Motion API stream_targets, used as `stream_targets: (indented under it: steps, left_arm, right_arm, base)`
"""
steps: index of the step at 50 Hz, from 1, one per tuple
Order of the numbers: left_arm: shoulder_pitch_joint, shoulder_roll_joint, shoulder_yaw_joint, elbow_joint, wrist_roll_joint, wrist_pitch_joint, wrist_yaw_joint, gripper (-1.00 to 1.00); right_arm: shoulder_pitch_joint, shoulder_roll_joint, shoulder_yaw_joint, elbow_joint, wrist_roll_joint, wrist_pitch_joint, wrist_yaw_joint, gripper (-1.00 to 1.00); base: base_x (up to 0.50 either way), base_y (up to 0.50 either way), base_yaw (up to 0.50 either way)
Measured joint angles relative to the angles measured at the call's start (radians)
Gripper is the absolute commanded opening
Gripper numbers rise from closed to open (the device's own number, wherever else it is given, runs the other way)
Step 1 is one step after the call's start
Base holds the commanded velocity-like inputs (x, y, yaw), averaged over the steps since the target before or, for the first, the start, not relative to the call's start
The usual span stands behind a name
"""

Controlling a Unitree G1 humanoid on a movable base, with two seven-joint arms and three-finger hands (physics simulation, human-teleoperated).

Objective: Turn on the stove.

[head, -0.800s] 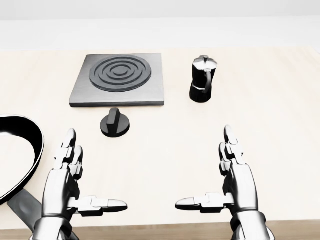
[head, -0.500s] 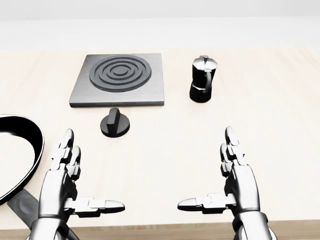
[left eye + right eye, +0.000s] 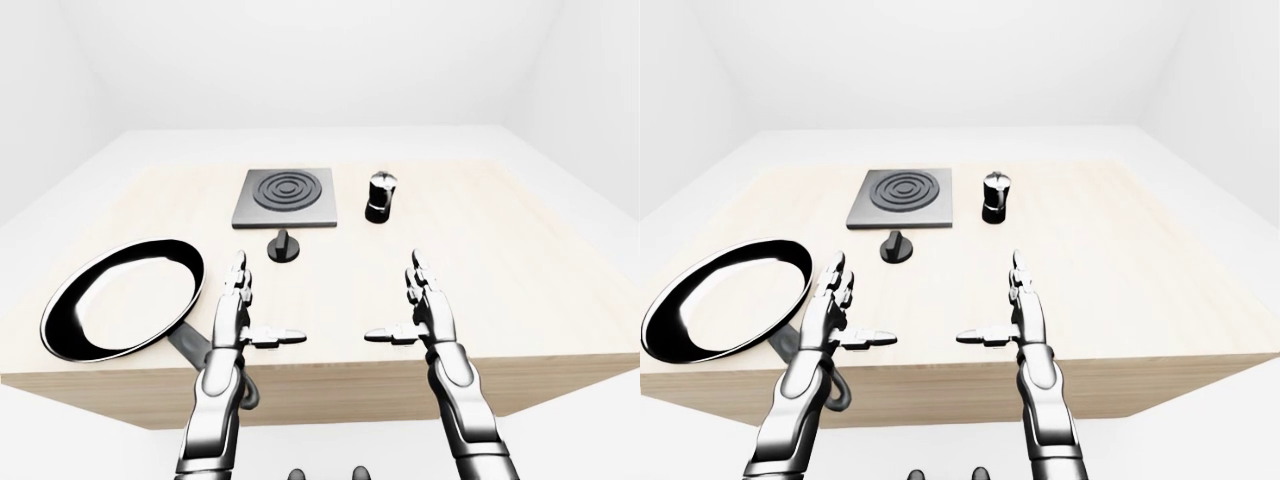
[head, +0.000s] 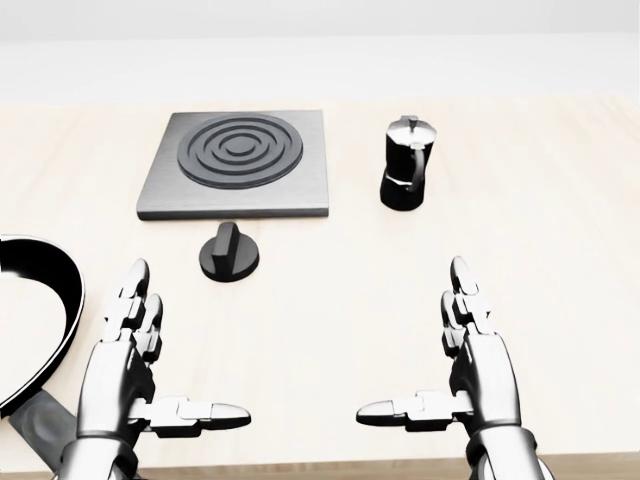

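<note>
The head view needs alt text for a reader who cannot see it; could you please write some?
Two open metal robot hands, left hand and right hand, hover over a pale wooden table. Above them sit a black stove knob, a square hotplate, a coffee pot and, far left, a frying pan.

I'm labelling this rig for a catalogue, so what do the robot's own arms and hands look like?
Both the left hand and right hand are glossy silver-grey metal with dark joints, each bearing segmented fingers and a thumb. The forearms are the same polished chrome. No cables, markings or sleeves show.

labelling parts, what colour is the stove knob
Black knob, clearest in the head view.
</note>
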Motion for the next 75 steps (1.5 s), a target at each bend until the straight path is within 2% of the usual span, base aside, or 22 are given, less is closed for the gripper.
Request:
stream_targets:
  steps: [35, 37, 45, 47, 60, 75]
  left_arm:
    - [0.000, -0.003, -0.010, 0.005, 0.007, 0.004, -0.001, 1.00]
    - [-0.004, -0.003, -0.010, 0.009, 0.008, 0.003, -0.001, 1.00]
    - [-0.006, -0.003, -0.010, 0.018, 0.008, -0.002, -0.002, 1.00]
    - [-0.006, -0.003, -0.010, 0.020, 0.008, -0.003, -0.002, 1.00]
    - [-0.007, -0.002, -0.009, 0.032, 0.008, -0.008, -0.002, 1.00]
    - [-0.032, 0.000, -0.003, 0.106, 0.002, -0.029, -0.003, 1.00]
  right_arm:
    - [0.006, 0.001, 0.002, 0.007, -0.004, -0.005, 0.000, 1.00]
    - [0.002, 0.001, 0.002, 0.020, -0.005, -0.017, 0.000, 1.00]
    - [0.004, 0.001, 0.003, 0.017, -0.005, -0.014, 0.000, 1.00]
    - [0.004, 0.002, 0.003, 0.027, -0.005, -0.025, 0.000, 1.00]
    - [0.008, 0.002, 0.004, 0.017, -0.006, -0.013, -0.001, 1.00]
    - [0.007, 0.002, 0.003, 0.014, -0.005, -0.005, 0.000, 1.00]
  base:
    - [0.31, 0.00, 0.00]
    - [0.31, 0.00, 0.00]
    - [0.32, 0.00, 0.00]
    - [0.32, 0.00, 0.00]
    - [0.04, 0.00, 0.00]
    - [0.00, 0.00, 0.00]
